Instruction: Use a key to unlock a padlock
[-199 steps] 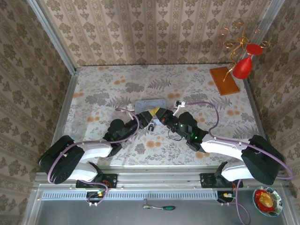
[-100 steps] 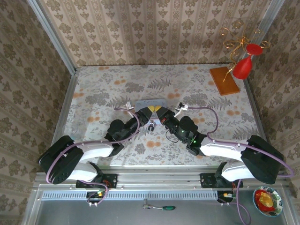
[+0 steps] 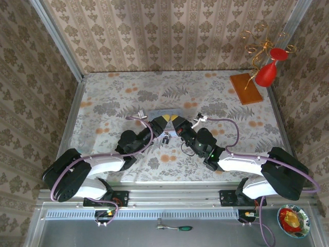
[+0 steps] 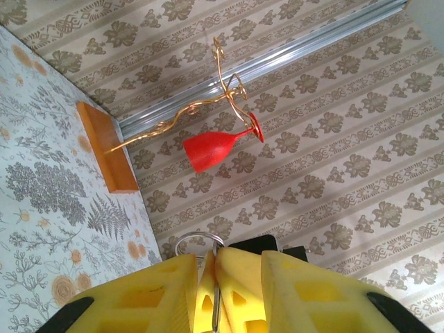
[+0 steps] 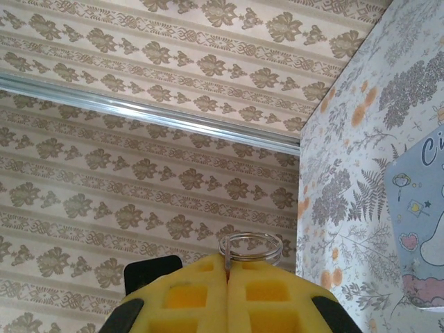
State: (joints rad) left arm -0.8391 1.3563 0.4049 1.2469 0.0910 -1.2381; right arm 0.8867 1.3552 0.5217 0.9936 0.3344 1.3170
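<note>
In the top view both grippers meet over the middle of the table, just in front of a pale blue tin (image 3: pixel 167 111). My right gripper (image 5: pixel 227 262) is shut on the key (image 5: pixel 227 257), a thin metal strip in the seam, and its wire ring (image 5: pixel 251 246) sticks out past the tips. In the left wrist view my left gripper (image 4: pixel 227 257) has its fingers (image 4: pixel 139 295) a little apart, close on either side of the right fingertips and the key (image 4: pixel 217 305). Whether they press on them I cannot tell. A tiny dark padlock (image 3: pixel 165 138) shows just near of the tips.
An orange wooden block (image 3: pixel 245 88) with a gold wire stand and a red goblet (image 3: pixel 266 74) sits at the back right. Patterned walls close in the table on three sides. A green-handled tool (image 3: pixel 184 228) lies on the front ledge, and a bowl (image 3: pixel 293 220) is at the bottom right.
My left jaws have closed in a good deal. The right gripper has hardly shifted, and its tips sit between the left fingers. The padlock has stayed put.
</note>
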